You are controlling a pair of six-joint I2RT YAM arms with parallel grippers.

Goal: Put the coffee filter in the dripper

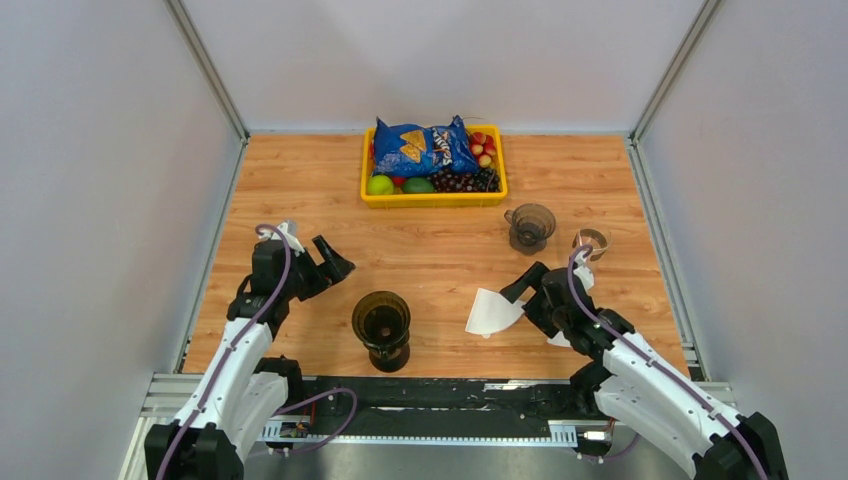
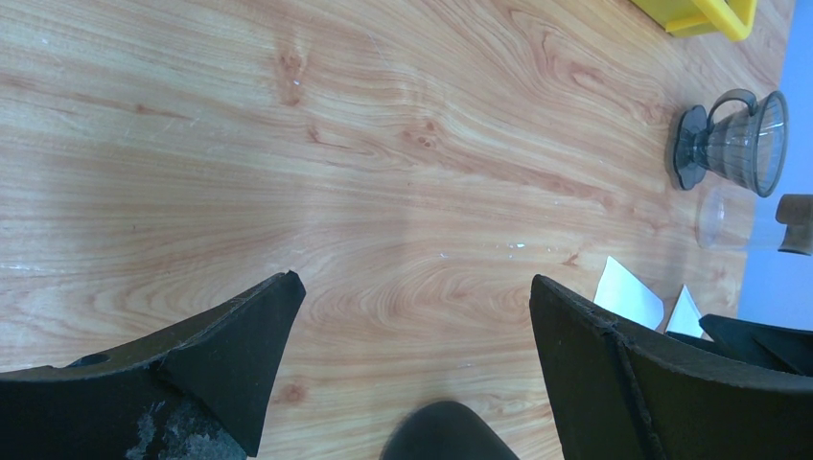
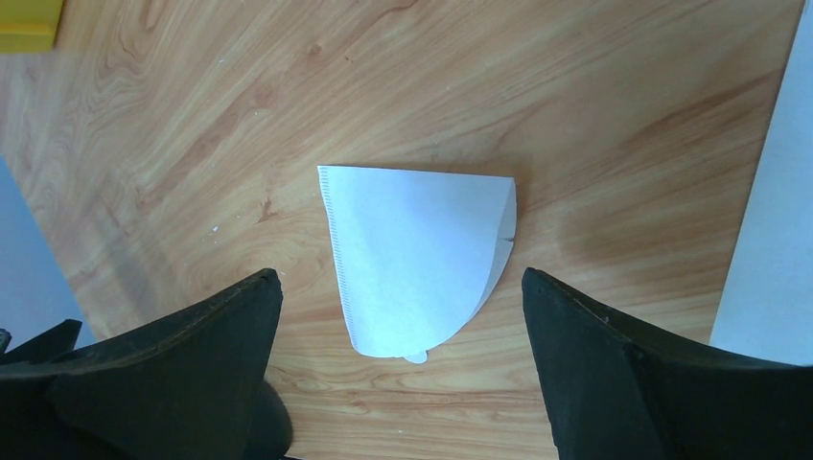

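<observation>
My right hand (image 3: 400, 278) hangs wide open over the filter (image 3: 422, 230), which lies flat on the bench (image 3: 623, 115). It's 1 light, floppy paper cone, easily creased; I'd pinch its curved edge gently.

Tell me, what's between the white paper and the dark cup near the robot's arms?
Nothing. In the top view, only bare wooden table lies between the white paper filter and the dark cup.
</observation>
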